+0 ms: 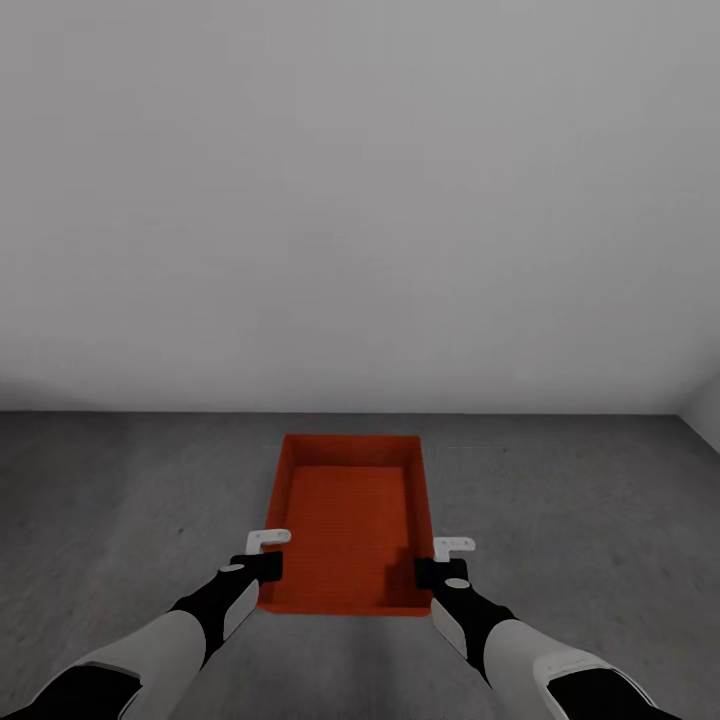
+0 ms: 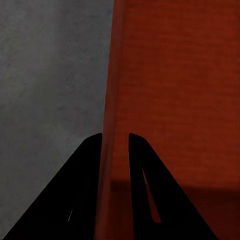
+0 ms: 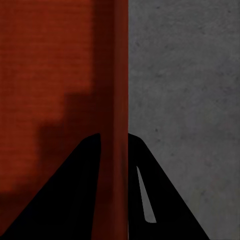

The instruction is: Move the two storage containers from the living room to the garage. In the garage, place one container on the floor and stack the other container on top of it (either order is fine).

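One orange-red storage container (image 1: 350,520), open-topped and empty, lies lengthwise ahead of me on the dark grey concrete floor (image 1: 120,500) of the garage. My left gripper (image 1: 266,566) grips its left side wall near the front corner. My right gripper (image 1: 432,572) grips the right side wall at the matching spot. In the left wrist view the black fingers (image 2: 82,195) of the left gripper (image 2: 115,137) pinch the thin wall (image 2: 111,75). The right wrist view shows the right gripper (image 3: 114,136) clamped on the other wall (image 3: 116,65) the same way. I cannot tell whether the bin rests on the floor or hangs just above it.
A plain white-grey wall (image 1: 360,200) rises a short way behind the bin. A second wall (image 1: 706,410) meets it at the far right corner. Bare concrete stretches to both sides of the bin.
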Robot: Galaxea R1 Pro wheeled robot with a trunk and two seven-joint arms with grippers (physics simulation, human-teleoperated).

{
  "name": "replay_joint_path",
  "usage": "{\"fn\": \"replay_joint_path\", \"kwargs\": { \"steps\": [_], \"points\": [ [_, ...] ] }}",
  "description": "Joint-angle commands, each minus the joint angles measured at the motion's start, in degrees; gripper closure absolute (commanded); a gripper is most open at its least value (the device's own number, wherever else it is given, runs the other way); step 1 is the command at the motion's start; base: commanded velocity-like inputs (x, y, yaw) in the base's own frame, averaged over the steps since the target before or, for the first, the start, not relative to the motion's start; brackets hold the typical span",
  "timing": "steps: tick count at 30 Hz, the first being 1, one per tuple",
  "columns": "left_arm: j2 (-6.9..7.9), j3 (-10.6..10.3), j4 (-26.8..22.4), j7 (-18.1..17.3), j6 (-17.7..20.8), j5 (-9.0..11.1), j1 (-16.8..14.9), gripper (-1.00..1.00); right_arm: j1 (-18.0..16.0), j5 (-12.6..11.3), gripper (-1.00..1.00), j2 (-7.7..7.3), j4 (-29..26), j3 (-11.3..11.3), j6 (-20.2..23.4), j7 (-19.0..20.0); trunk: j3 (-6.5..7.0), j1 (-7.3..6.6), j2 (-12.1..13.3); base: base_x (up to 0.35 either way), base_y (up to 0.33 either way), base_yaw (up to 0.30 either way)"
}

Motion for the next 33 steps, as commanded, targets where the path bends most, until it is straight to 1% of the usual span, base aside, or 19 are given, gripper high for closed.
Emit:
{"fn": "replay_joint_path", "kwargs": {
  "steps": [1, 29, 33],
  "points": [
    [0.06, 3.5, -0.3, 2.6, 0.3, -0.6, -0.1, 1.00, 0.0, -0.6, 1.00, -0.11, 2.6, -1.1, -0.4, -0.4, -0.05, 0.00, 0.0, 0.000, 0.000, 0.000],
    [0.06, 3.5, -0.3, 2.6, 0.3, -0.6, -0.1, 1.00, 0.0, -0.6, 1.00, -0.04, 2.6, -1.1, -0.3, -0.4, -0.06, 0.00, 0.0, 0.000, 0.000, 0.000],
    [0.06, 3.5, -0.3, 2.6, 0.3, -0.6, -0.1, 1.00, 0.0, -0.6, 1.00, -0.15, 2.6, -1.1, -0.3, -0.4, -0.37, 0.00, 0.0, 0.000, 0.000, 0.000]
  ]
}}
